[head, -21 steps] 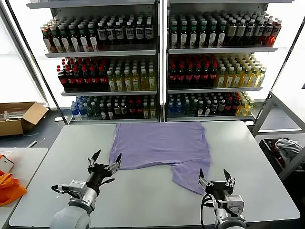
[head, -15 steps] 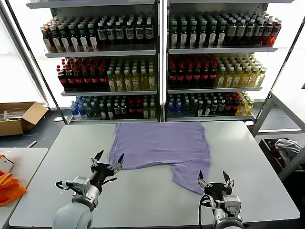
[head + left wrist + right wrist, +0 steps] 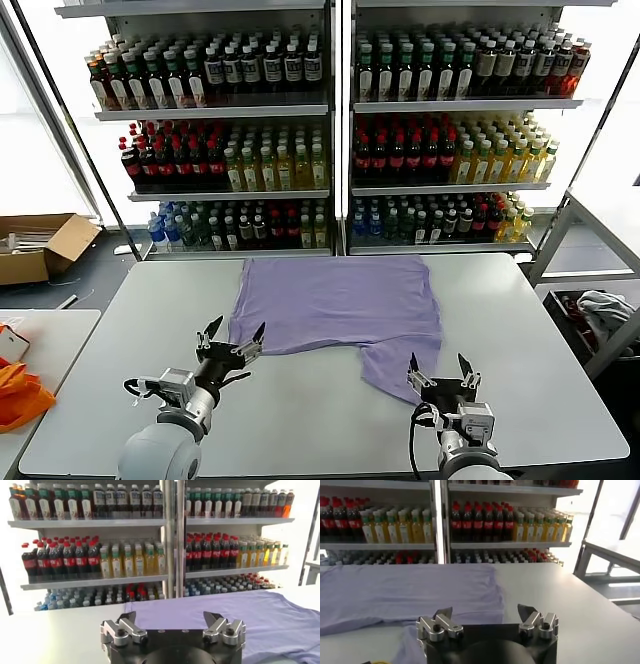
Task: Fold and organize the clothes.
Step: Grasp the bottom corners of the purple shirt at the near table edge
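One lavender T-shirt point(image 3: 335, 308) lies spread flat on the grey table point(image 3: 520, 330), toward its far half, with one sleeve trailing toward my near right. My left gripper point(image 3: 231, 340) hovers just off the shirt's near left corner, fingers spread wide, grasping nothing. My right gripper point(image 3: 438, 370) hangs at the trailing sleeve's near edge, fingers likewise spread and empty. Shelves of bottled drinks point(image 3: 330, 130) stand behind the table.

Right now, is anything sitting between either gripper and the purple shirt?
Nothing visible. Bare table lies between the open left gripper and the shirt; the open right gripper hangs at its near sleeve.
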Robot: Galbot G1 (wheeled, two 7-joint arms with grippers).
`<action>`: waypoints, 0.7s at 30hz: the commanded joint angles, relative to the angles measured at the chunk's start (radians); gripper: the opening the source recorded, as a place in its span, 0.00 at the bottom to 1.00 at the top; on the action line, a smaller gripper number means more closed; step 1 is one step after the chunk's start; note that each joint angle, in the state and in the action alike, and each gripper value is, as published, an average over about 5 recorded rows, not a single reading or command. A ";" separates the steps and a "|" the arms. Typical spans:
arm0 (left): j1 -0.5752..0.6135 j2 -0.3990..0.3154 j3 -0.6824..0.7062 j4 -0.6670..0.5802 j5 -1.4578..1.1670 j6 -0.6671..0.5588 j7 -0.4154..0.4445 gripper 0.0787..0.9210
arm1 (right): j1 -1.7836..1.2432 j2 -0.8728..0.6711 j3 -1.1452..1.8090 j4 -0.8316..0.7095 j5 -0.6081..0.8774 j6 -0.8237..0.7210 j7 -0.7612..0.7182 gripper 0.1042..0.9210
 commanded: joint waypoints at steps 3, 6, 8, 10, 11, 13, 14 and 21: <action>-0.064 0.022 0.017 0.095 -0.042 0.075 0.006 0.88 | 0.025 0.011 -0.020 -0.053 0.007 -0.012 0.021 0.88; -0.111 0.041 0.014 0.176 -0.062 0.099 0.008 0.88 | 0.032 0.024 -0.030 -0.066 0.020 -0.011 0.031 0.88; -0.127 0.052 0.011 0.203 -0.069 0.105 0.009 0.88 | 0.032 0.031 -0.035 -0.072 0.023 -0.011 0.037 0.88; -0.132 0.065 0.013 0.212 -0.076 0.112 0.009 0.88 | 0.029 0.037 -0.045 -0.076 0.022 -0.011 0.045 0.88; -0.131 0.070 0.016 0.215 -0.077 0.116 0.009 0.88 | 0.027 0.039 -0.050 -0.076 0.021 -0.011 0.049 0.88; -0.130 0.077 0.023 0.225 -0.071 0.121 0.010 0.88 | 0.023 0.043 -0.059 -0.076 0.018 -0.011 0.059 0.88; -0.130 0.077 0.025 0.232 -0.065 0.121 0.011 0.88 | 0.022 0.044 -0.062 -0.076 0.018 -0.012 0.064 0.88; -0.141 0.069 0.027 0.267 0.001 0.109 0.010 0.88 | 0.010 0.047 -0.078 -0.091 0.019 -0.013 0.100 0.88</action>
